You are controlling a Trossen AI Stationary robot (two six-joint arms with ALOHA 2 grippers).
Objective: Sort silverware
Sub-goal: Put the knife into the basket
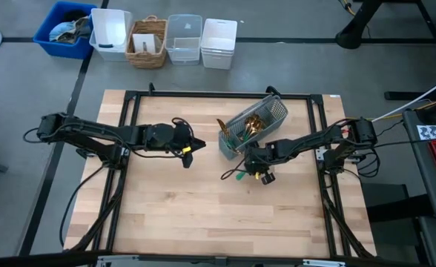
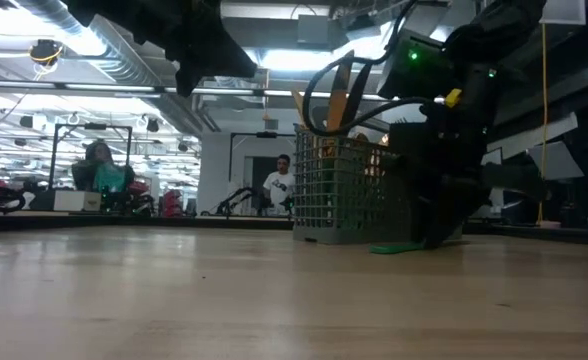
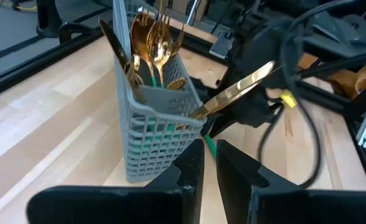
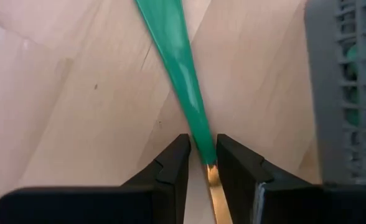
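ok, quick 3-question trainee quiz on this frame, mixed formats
1. True or false: the grey mesh caddy lies empty on the table.
2. Which gripper holds a utensil? A) left gripper B) right gripper C) neither
3. Fill in: the held utensil has a ___ handle and a gold head.

Key
1. False: it holds gold-headed silverware.
2. B: its jaws pinch the piece beside the caddy; the left one hovers apart, jaws nearly together, empty.
3. Teal-green.

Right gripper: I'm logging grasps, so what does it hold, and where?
The right gripper pinches a knife where its teal handle meets the gold blade.
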